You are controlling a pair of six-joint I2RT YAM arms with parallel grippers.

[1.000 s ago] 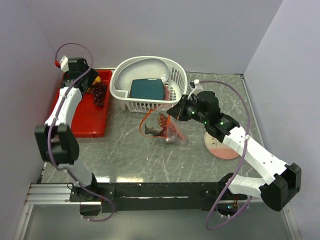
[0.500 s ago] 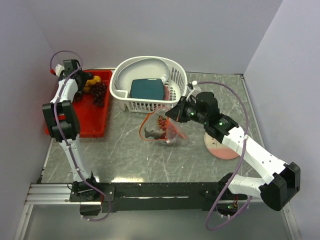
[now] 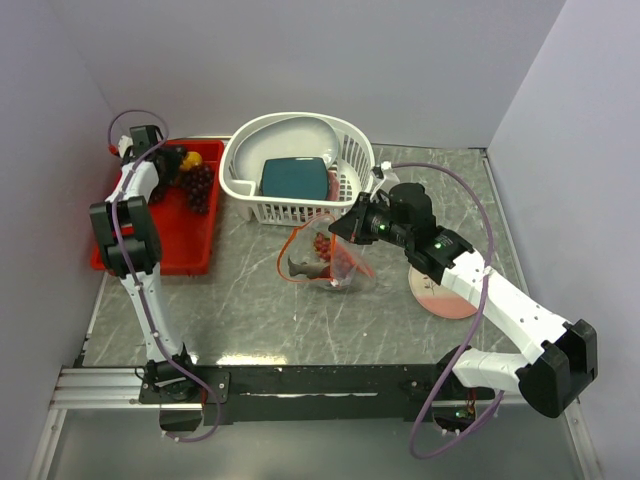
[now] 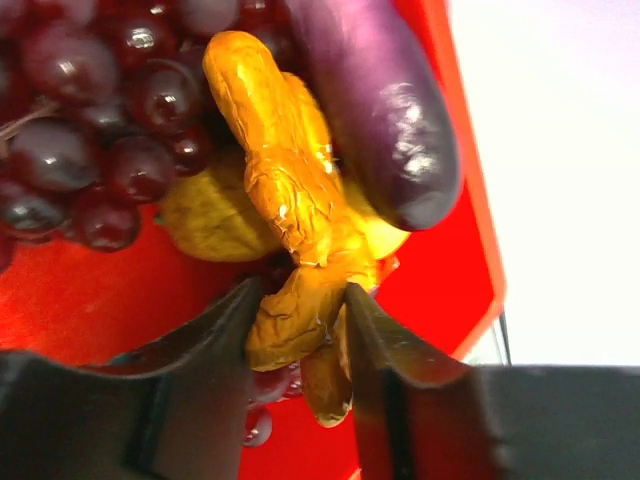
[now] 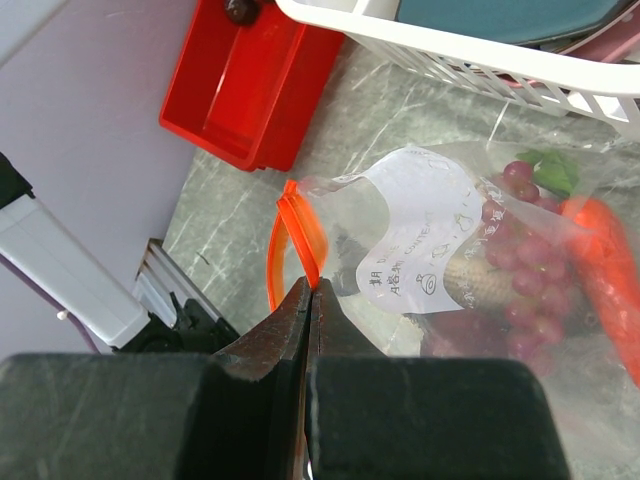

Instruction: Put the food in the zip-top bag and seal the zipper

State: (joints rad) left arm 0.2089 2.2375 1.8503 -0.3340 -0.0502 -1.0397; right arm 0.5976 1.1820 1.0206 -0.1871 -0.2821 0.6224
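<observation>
- Left wrist view: the yellow fruit (image 4: 290,250) lies at the far end of the red tray (image 4: 470,260), its long axis running away from the left gripper (image 4: 297,330), whose fingers press its near end from both sides.
- The eggplant (image 4: 380,110) touches it on one side and the grapes (image 4: 90,120) on the other, so I judge straight up is the freest way out.
- The zip-top bag (image 3: 335,262) lies well to the right on the table (image 3: 250,310), near the basket (image 3: 300,210), its mouth facing the tray.
- The right gripper (image 5: 308,292) pinches its zipper (image 5: 300,235) edge, jaws fully closed.

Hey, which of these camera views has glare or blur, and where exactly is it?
Left wrist view: white glare spots on the eggplant and grapes, background at right blown out, left pincer on the yellow fruit dark and soft. Right wrist view: right pincer blurred, zip-top bag sharp. Top external view: glare on the table's front edge, left of centre, otherwise sharp.
</observation>
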